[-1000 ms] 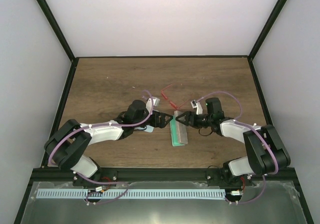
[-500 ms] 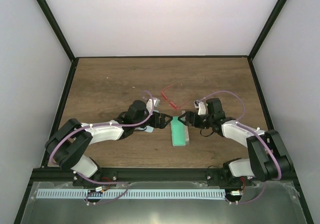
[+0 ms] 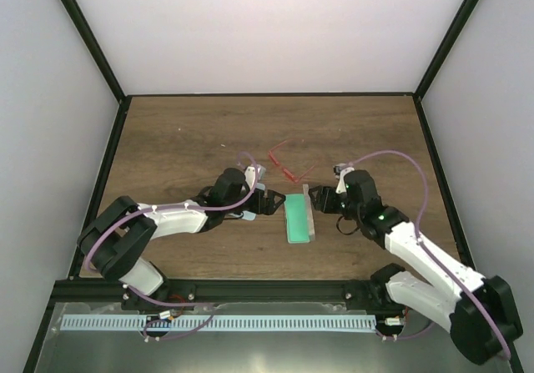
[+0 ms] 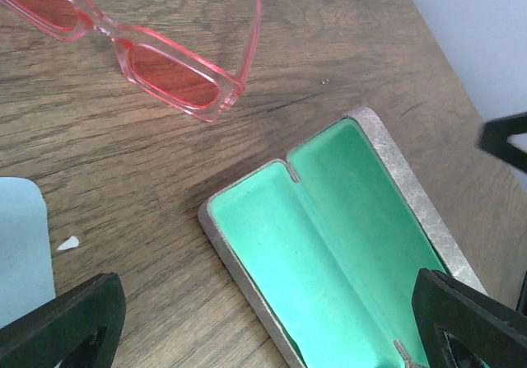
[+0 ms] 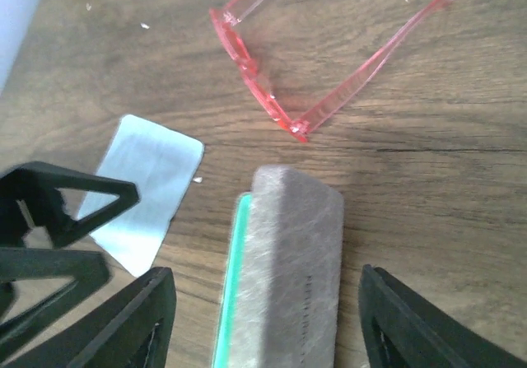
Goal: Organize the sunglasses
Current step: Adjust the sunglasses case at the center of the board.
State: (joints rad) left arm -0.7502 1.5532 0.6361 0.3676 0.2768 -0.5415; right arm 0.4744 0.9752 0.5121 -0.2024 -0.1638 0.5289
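Red-framed sunglasses [image 4: 177,76] lie unfolded on tabletop [image 4: 123,179], just beyond open grey case [image 4: 346,220], green lining up. Left jaws spread wide, empty. Right jaws parted, clear of raised lid [image 5: 288,253], gripping nothing. My plan: pinch frame mid-bridge, lower level into lining.

Sunglasses [image 4: 174,75] behind case [image 3: 298,220], cloth [image 5: 146,191] left
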